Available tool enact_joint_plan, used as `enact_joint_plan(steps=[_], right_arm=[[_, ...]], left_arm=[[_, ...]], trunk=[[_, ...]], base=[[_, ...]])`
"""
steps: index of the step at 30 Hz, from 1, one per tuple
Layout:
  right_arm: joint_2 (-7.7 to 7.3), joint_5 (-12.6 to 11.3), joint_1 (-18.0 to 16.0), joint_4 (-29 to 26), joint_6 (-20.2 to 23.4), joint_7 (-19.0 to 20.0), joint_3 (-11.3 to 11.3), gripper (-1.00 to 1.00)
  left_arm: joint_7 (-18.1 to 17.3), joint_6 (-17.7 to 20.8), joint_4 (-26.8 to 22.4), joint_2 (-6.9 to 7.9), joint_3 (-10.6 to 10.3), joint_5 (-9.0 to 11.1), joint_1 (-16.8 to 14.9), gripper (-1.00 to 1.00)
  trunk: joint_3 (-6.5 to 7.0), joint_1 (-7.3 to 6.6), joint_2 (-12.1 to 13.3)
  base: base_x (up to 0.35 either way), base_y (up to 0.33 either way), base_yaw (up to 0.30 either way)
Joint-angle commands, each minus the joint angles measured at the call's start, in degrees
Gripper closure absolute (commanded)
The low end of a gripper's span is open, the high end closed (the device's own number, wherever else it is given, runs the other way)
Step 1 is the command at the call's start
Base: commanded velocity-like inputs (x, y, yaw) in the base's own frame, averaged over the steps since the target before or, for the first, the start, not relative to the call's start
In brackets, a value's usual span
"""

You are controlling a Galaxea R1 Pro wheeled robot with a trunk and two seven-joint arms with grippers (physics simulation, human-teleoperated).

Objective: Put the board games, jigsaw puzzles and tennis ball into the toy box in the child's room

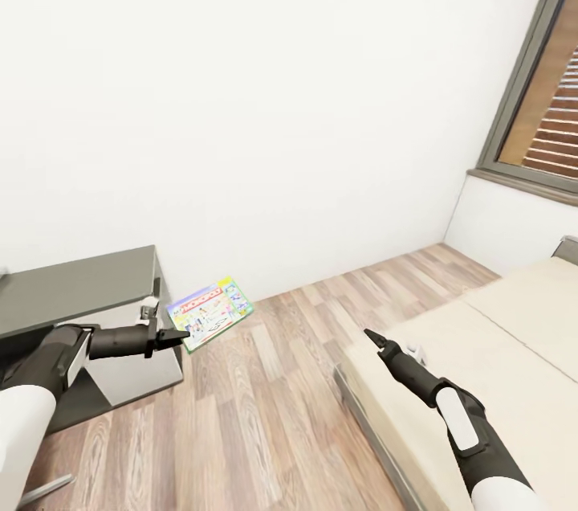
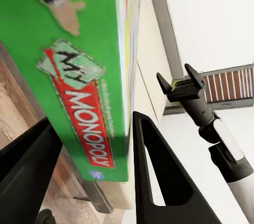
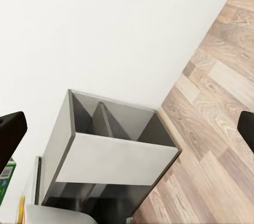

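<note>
The left gripper [image 1: 181,333] clamps the Monopoly game [image 1: 210,312] by its thin edge, at 11 o'clock above the floor. Light, stiff, slick; edge grip suits. Right gripper [image 1: 372,336] open, empty.

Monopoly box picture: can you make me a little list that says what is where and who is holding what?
held game: Monopoly board game, green edge, in the air beside the dark grey side unit
left gripper: shut on the game's edge
right gripper: open, nothing in it, over the edge of the bed
floor: light wood planks
window: grey frame, far corner above the bed
</note>
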Motion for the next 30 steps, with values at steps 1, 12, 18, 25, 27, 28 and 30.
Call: enact_joint_plan(steps=[1,12,18,25,27,28,30], right_arm=[[0.01,-0.3,0.0,0.0,0.5,0.1,-0.2,-1.0],[0.01,-0.3,0.0,0.0,0.6,0.0,-0.2,-1.0],[0.01,-0.3,0.0,0.0,0.5,0.0,-0.2,-1.0],[0.01,-0.3,0.0,0.0,0.5,-0.1,-0.2,-1.0],[0.01,-0.3,0.0,0.0,0.5,-0.1,-0.2,-1.0],[0.01,-0.3,0.0,0.0,0.5,-0.1,-0.2,-1.0],[0.01,-0.3,0.0,0.0,0.5,-0.1,-0.2,-1.0]], left_arm=[[-0.5,0.7,0.0,-0.05,0.3,-0.4,-0.1,1.0],[-0.5,0.7,0.0,-0.11,0.3,-0.3,-0.1,1.0],[-0.5,0.7,0.0,-0.07,0.3,-0.3,-0.1,1.0],[-0.5,0.7,0.0,-0.11,0.3,-0.3,-0.1,1.0],[-0.5,0.7,0.0,-0.08,0.3,-0.3,-0.1,1.0],[-0.5,0.7,0.0,-0.07,0.3,-0.3,-0.1,1.0],[-0.6,0.8,0.0,-0.06,0.3,-0.2,-0.1,1.0]], trunk=[[-0.2,0.05,-0.1],[-1.0,0.05,-0.1],[-1.43,0.05,-0.1],[-1.94,0.05,-0.1],[-2.09,0.05,-0.1],[-2.16,0.05,-0.1],[-2.31,0.05,-0.1]], base=[[0.203,0.013,0.198],[0.189,0.031,0.197],[0.03,0.001,0.197],[0.002,0.0,0.197],[0.0,0.0,0.198],[0.0,0.0,0.197],[0.0,0.0,0.198]])
